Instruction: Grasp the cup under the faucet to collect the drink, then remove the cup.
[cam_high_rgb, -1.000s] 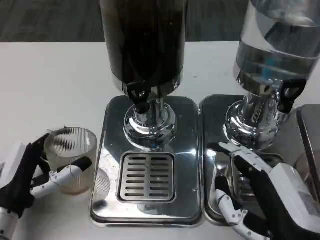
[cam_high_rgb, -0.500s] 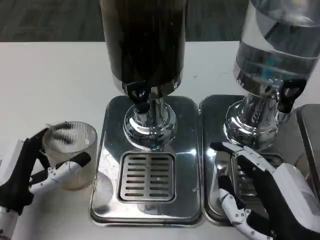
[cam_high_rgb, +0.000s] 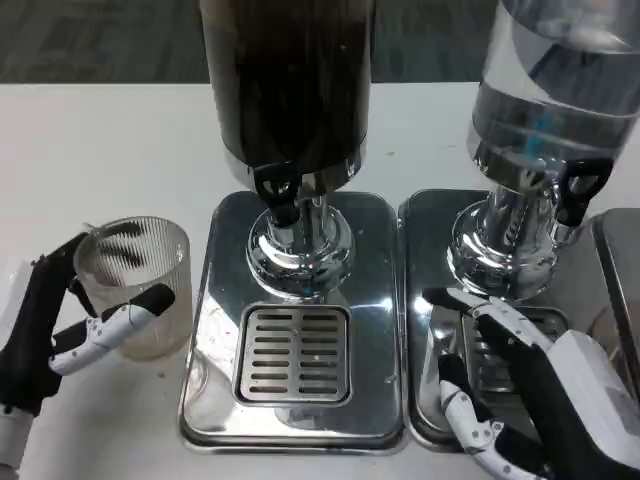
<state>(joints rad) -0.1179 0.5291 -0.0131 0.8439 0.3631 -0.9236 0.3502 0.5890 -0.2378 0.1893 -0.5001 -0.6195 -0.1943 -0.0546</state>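
Note:
A clear ribbed cup with a little pale drink at its bottom is held by my left hand, left of the drip tray. It looks lifted slightly off the white table. The dark drink dispenser stands over that tray, its black faucet above the slotted grate. My right hand hovers over the right tray with fingers spread and holds nothing.
A second dispenser with clear liquid stands on the right, with its own black faucet. A metal edge shows at the far right. White table stretches behind and left of the cup.
My left hand has raised the cup and carried it slightly up the picture, away from the table. The right hand has barely shifted.

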